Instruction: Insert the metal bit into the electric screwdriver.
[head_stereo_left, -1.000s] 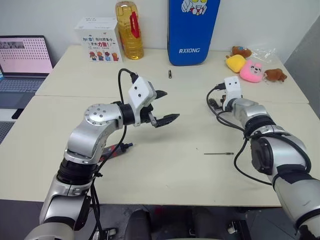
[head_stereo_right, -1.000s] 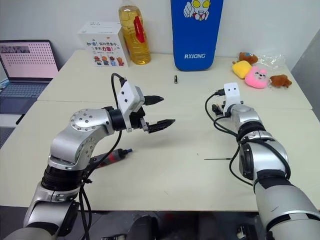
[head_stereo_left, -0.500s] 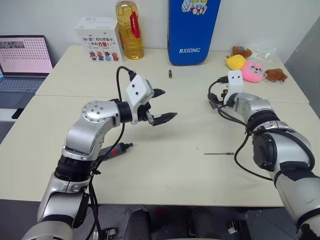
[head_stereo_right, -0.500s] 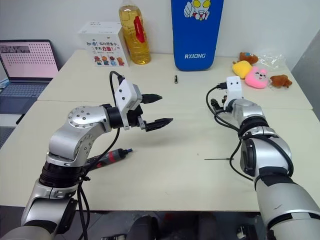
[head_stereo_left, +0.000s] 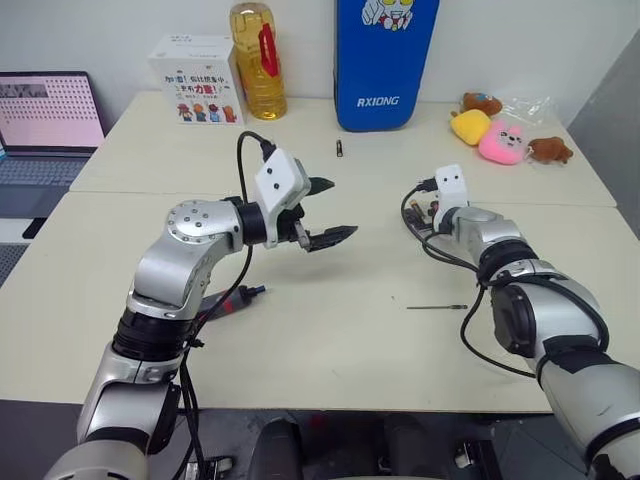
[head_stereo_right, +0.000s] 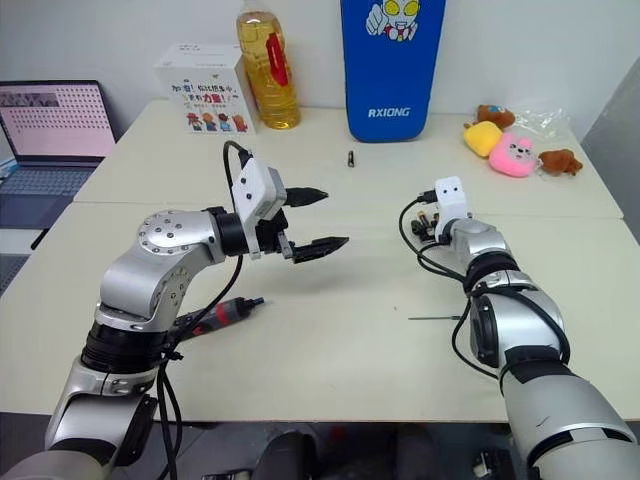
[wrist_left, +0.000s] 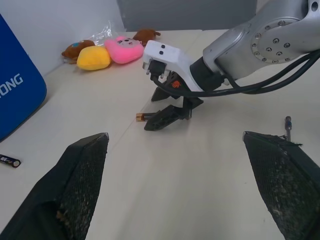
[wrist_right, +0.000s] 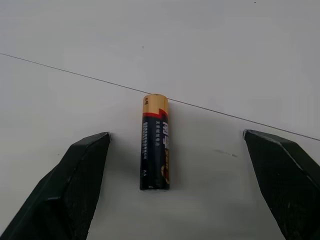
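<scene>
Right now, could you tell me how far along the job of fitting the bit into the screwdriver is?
Nothing looks done yet. The metal bit lies loose on the table, and the electric screwdriver lies apart from it, under the left arm. In hand: nothing. The left gripper hovers open and empty; the right gripper is open over a battery. Left: picking up both parts and inserting the bit.

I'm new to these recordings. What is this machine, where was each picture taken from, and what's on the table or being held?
It is a humanoid robot with two arms. Two pictures come from cameras in its head, looking down over a table. The other two come from cameras on each wrist, looking along that gripper's black fingers. The left gripper hangs open above the table, holding nothing. The right gripper is open around a battery, not gripping it. The thin metal bit lies near the right arm, and the screwdriver lies under the left arm. Neither is held.
</scene>
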